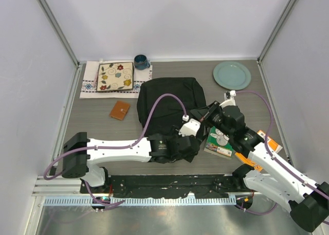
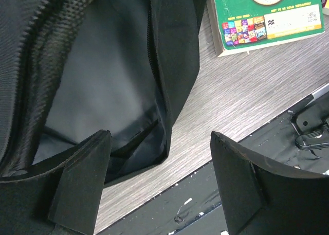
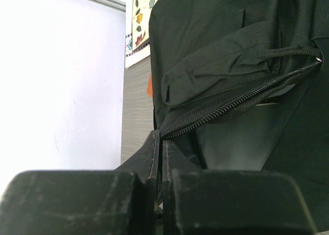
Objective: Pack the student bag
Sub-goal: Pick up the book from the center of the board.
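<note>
Black student bag (image 1: 169,104) lies mid-counter (image 1: 103,132), mouth unzipped at its near edge. Left end effector (image 2: 160,137) released, astride the near hem. Right end effector (image 3: 160,145) clenched on the zipper edge. Book (image 1: 220,141) just right, plate (image 1: 232,74) well beyond.

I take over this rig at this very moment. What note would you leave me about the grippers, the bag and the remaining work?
The right gripper: jaws shut on the zipper edge of the large black fabric student bag.
The left gripper: jaws open, empty, at the bag's mouth.
Done: bag unzipped; grey lining shows, nothing seen inside.
Left: the green rectangular book lies right of the bag and the small brown flat wallet left of it, neither packed.
</note>
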`<move>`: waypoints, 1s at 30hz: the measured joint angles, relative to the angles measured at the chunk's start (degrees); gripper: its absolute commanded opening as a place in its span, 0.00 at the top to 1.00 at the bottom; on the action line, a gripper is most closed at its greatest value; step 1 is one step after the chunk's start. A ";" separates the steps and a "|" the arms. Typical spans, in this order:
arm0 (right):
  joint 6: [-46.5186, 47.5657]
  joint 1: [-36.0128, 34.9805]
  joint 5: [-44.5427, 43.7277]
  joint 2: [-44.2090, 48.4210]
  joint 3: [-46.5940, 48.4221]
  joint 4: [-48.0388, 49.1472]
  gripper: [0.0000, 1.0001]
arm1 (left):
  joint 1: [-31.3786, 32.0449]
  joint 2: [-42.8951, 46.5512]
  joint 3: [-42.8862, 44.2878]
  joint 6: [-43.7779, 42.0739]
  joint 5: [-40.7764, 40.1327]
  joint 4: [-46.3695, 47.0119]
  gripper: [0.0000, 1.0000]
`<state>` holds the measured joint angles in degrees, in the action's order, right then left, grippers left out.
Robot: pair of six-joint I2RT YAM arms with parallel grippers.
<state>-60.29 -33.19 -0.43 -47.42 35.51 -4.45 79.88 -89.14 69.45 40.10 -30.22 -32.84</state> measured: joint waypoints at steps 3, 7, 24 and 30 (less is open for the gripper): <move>0.02 0.00 -0.37 0.61 0.00 -0.79 0.99 | 0.00 -1.07 0.00 -1.60 -0.24 0.79 0.19; 0.07 0.00 -0.52 0.66 0.00 -1.25 0.99 | 0.00 -3.93 -0.24 -2.95 -0.07 1.92 0.20; 0.04 0.00 -0.57 -0.96 0.00 -1.18 0.99 | -0.50 -4.55 -5.38 -6.38 9.29 10.99 1.00; 0.04 0.02 -0.63 -1.25 0.00 -1.16 0.99 | -0.96 -2.58 -7.45 -8.13 12.04 13.86 1.00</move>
<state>-60.25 -33.17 -1.06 -48.66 35.51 -5.61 78.91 -91.72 62.00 31.97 -18.17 -18.98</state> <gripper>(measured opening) 0.046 0.015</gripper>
